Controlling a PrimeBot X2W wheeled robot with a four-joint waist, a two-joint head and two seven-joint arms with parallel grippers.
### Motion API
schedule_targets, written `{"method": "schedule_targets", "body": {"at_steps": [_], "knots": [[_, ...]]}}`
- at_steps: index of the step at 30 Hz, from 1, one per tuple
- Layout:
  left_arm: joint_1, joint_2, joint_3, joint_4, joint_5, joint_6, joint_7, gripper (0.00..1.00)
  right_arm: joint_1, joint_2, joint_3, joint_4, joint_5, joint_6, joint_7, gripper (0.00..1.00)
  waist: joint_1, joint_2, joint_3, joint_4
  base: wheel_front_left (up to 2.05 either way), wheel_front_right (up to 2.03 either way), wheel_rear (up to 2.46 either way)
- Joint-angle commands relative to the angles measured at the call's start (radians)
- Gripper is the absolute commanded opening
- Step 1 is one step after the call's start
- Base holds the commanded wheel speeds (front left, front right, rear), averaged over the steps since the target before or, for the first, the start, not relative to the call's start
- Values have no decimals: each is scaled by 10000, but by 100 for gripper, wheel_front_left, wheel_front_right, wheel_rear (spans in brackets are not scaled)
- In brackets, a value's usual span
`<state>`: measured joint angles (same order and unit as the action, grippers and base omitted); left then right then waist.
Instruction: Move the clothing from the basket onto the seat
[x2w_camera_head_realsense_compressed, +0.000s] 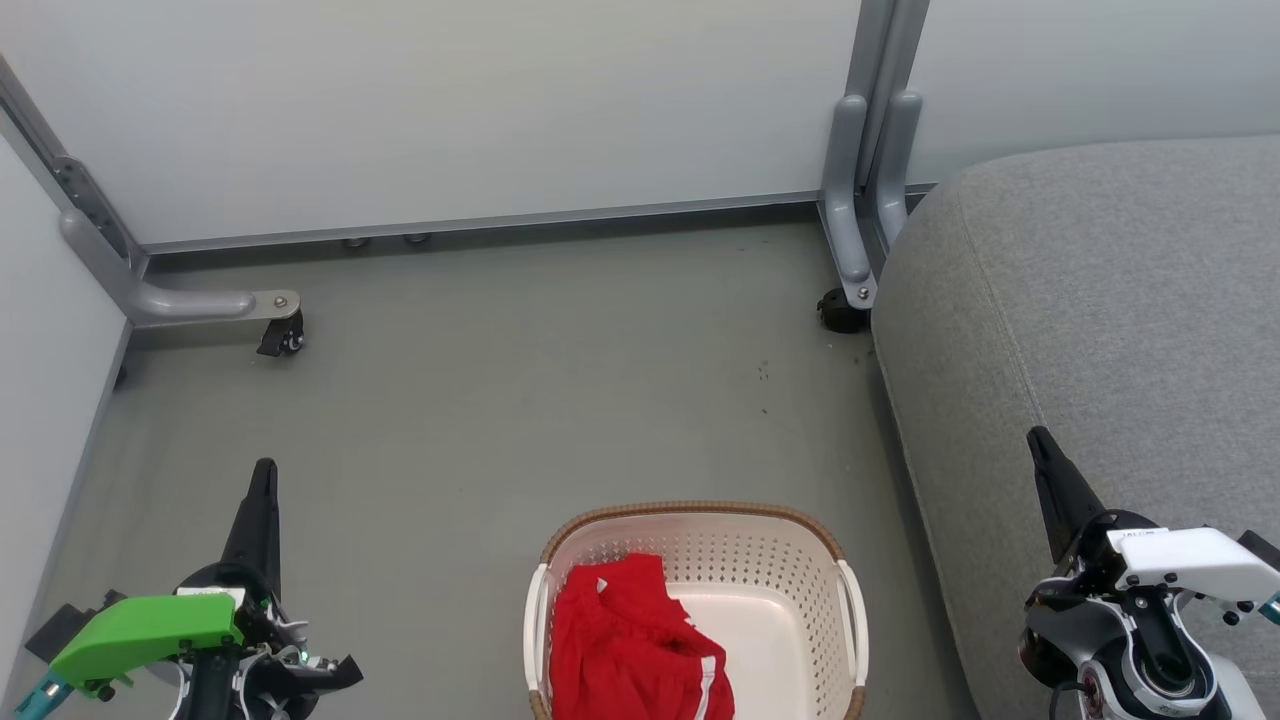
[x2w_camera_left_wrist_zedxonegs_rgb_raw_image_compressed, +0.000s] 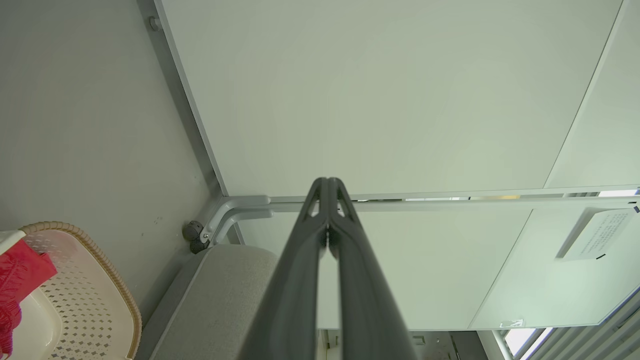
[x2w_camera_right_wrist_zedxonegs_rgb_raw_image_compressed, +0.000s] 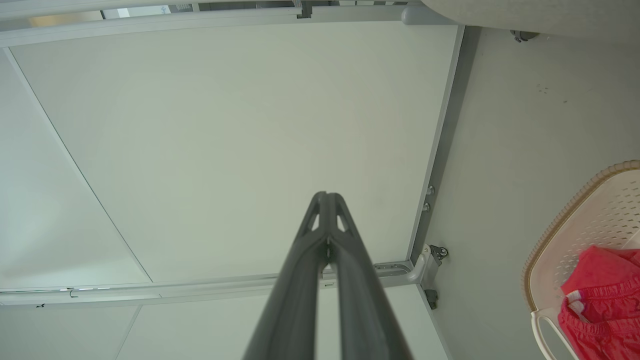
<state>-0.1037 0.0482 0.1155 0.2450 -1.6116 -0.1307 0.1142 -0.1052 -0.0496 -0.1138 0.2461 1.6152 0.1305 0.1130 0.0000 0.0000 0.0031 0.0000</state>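
**Lying bunched in the basket: red clothing**

Red clothing (x2w_camera_head_realsense_compressed: 630, 650) with white stripes fills the left side of the cream basket (x2w_camera_head_realsense_compressed: 700, 512) on the floor (x2w_camera_head_realsense_compressed: 500, 400), beside the grey seat (x2w_camera_head_realsense_compressed: 1100, 300). The left tool (x2w_camera_head_realsense_compressed: 264, 470) and right tool (x2w_camera_head_realsense_compressed: 1036, 436) are pinched together, empty. The clothing is probably light and limp, so pinch a raised fold.

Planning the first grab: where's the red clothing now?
In the head view, bottom centre, the clothing fills the left half of the basket, left of the seat.
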Motion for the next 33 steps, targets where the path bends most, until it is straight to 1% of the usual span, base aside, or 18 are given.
{"method": "schedule_targets", "body": {"at_steps": [1,20,21,23,28,33], "knots": [[-109,21,-2,1,-28,-30,22,0,-86,-23,5,14,-48,4,11,0,0,0,0,0,0,0,0],[-109,21,-2,4,-28,-30,22,0,-86,-23,5,14,-48,4,10,0,0,0,0,0,0,0,0],[16,-6,-3,41,0,2,-6,100,16,11,-2,38,4,0,-1,100,0,0,0,0,0,0,0],[116,-30,-19,195,3,2,-17,100,109,57,8,163,2,-2,-13,100,0,0,2,-1,0,0,0],[51,-11,-200,-8,109,2,-222,100,99,44,162,16,-95,-1,-234,100,0,0,13,-1,0,0,0],[-26,155,-490,-206,675,2,-529,100,79,-96,411,-81,-621,0,-519,100,0,0,23,-1,0,0,0]]}}
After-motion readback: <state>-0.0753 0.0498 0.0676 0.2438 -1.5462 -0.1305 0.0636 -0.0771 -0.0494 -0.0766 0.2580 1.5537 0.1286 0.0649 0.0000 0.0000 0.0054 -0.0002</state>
